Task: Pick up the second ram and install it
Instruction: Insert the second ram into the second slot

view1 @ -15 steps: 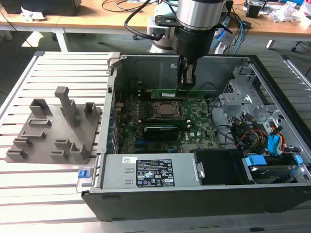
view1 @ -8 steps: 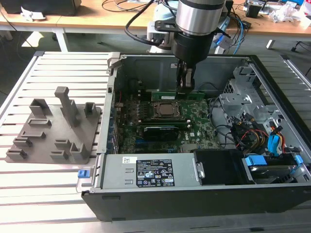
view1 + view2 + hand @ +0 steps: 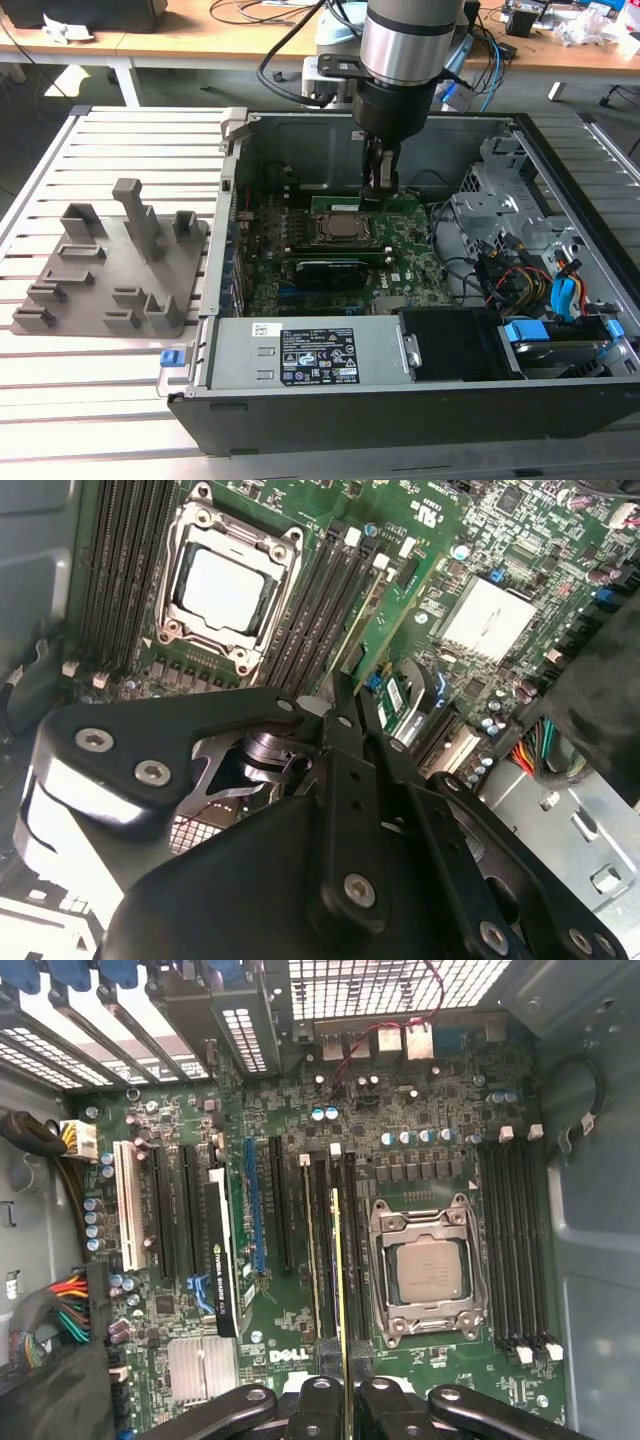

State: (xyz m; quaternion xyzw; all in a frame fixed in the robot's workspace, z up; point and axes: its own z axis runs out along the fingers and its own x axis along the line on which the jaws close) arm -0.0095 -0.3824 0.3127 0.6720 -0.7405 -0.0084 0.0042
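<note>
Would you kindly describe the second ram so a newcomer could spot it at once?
Inside the open computer case, find the square CPU socket. Right beside it, the second ram stands edge-on, gripped by the tool; unlike the black slots alongside, it is a thin green stick.

Power supply housing [image 3: 240, 355] carried a dark label [image 3: 320, 357] of fine print and symbols, too small to read, with a white barcode sticker [image 3: 262, 330] beside it. In the first wrist view, white silkscreen lettering [image 3: 290, 1356] stood on the motherboard [image 3: 440, 1110]. Pale lettering ran along an expansion card [image 3: 226, 1260].
</note>
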